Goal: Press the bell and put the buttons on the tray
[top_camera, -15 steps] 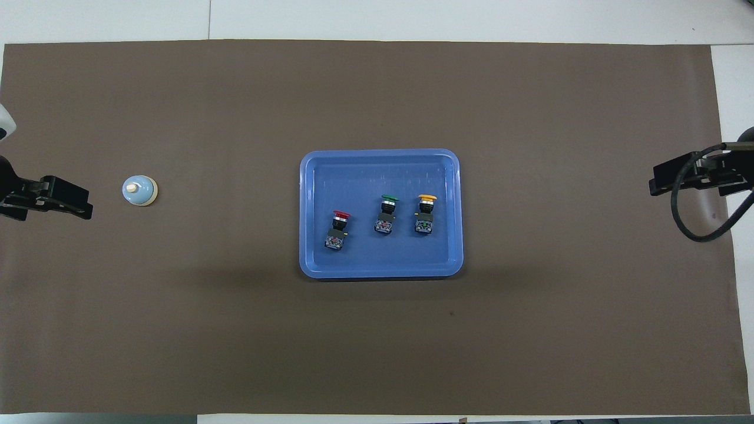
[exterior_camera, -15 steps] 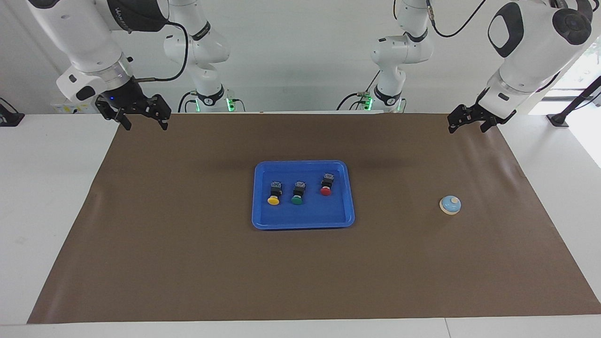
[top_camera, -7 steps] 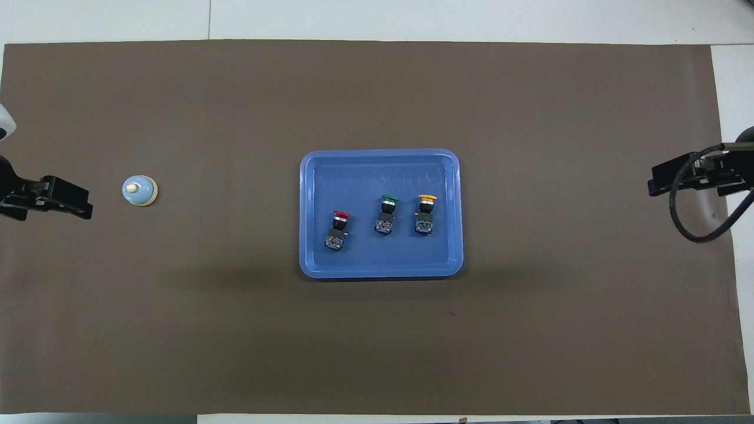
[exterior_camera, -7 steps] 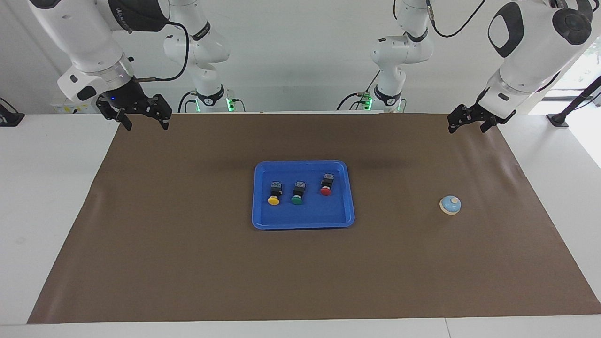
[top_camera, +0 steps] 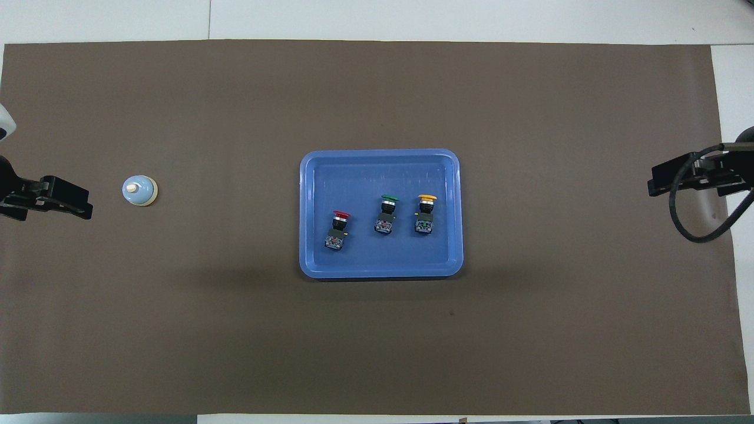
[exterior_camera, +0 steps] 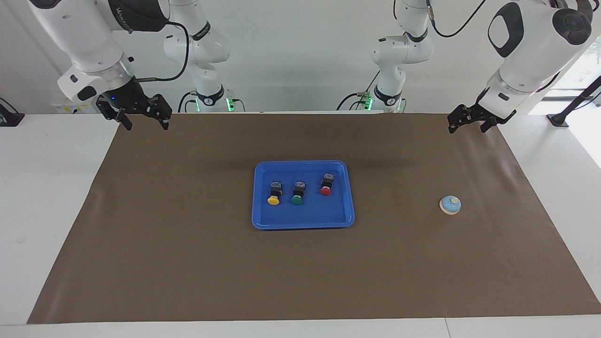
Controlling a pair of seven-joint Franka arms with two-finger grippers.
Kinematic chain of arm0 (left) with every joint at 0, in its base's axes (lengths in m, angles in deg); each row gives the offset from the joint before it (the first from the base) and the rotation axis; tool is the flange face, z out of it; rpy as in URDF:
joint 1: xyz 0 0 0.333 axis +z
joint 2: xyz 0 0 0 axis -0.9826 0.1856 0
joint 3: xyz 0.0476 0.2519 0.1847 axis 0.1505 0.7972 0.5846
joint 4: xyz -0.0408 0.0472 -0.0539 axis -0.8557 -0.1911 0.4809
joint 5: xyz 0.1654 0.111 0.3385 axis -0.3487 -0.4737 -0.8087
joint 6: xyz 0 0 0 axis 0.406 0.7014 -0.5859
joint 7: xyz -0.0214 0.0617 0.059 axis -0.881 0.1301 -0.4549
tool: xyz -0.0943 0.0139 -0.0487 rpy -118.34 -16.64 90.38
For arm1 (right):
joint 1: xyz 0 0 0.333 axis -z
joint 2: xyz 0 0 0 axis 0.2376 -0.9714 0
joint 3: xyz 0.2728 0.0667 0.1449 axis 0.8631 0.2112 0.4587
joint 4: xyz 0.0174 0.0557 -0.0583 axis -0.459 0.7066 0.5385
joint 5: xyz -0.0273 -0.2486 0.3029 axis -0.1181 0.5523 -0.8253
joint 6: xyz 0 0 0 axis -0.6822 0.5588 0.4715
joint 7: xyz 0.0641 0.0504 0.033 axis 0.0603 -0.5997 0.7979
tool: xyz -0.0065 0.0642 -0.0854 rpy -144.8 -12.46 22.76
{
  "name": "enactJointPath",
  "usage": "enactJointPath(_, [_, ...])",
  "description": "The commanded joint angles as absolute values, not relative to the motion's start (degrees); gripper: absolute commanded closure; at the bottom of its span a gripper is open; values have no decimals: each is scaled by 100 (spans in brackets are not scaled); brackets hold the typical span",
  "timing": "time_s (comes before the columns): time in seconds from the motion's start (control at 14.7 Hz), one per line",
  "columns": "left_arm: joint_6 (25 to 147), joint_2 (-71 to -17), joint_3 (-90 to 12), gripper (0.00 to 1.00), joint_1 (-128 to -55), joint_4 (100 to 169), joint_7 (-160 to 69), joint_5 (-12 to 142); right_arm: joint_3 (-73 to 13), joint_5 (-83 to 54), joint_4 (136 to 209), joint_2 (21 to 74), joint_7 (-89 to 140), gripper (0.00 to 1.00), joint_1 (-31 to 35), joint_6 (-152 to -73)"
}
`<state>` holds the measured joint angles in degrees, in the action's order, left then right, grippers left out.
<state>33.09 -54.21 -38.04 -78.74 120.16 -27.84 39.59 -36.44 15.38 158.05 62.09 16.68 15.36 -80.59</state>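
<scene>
My left gripper (exterior_camera: 466, 123) hangs open and empty above the middle of the mat's edge at my left arm's end of the table. My right gripper (exterior_camera: 143, 118) does the same above the middle of the mat's edge at my right arm's end, fingers spread with nothing between them. Over the last second neither has moved in any way I can make out; in the overhead view each shows at the same spot by the frame edge. Both arms are waiting.

Moving outward from the left gripper, the bell (exterior_camera: 450, 205) sits on the brown mat (exterior_camera: 188, 263) toward my left arm's end, farther from me than that gripper and well apart from it. Its knob points up and nothing touches it.

The tray (exterior_camera: 303, 223) lies in the middle of the mat. All three buttons lie in it on their sides, caps pointing away from me: the red button (exterior_camera: 326, 184) toward my left arm's end, the green button (exterior_camera: 298, 193) in the middle, the yellow button (exterior_camera: 274, 193) toward my right arm's end. They are apart from one another and from the rim, and none has shifted.

With nothing changing, both grippers pulled back and every button in the tray, I judge the placing done. Whether the bell has been rung I cannot tell from how it sits.
</scene>
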Motion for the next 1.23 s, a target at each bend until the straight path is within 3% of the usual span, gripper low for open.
enactJointPath(0.0, [3221, -5493, -3820, 0, -7860, 11985, -2835, 3894, -3590, 1481, 15796, 6235, 1790, 0, 1630, -7964])
enactJointPath(0.55, [3282, -5493, -3837, 0, -7930, 11985, -2835, 3894, -3590, 1481, 15796, 6235, 1790, 0, 1630, -7964])
enactJointPath(0.68, [4314, -5545, -3846, 3, -7869, 12308, -2808, 3894, -3590, 1481, 15796, 6235, 1790, 0, 1630, -7955])
enactJointPath(0.82, [4969, -5607, -3837, 55, -7852, 12747, -2852, 3902, -3590, 1481, 15796, 6235, 1790, 0, 1630, -7964])
enactJointPath(0.89, [4997, -5633, -3811, 92, -7773, 12906, -2852, 3894, -3590, 1481, 15796, 6235, 1790, 0, 1630, -7955])
enactJointPath(0.95, [5040, -5624, -3811, 100, -7564, 13030, -2931, 3894, -3590, 1481, 15796, 6235, 1790, 0, 1630, -7955])
enactJointPath(1.16, [5777, -5223, -3820, 100, -7228, 13242, -2949, 3894, -3590, 1481, 15796, 6235, 1790, 0, 1630, -7955])
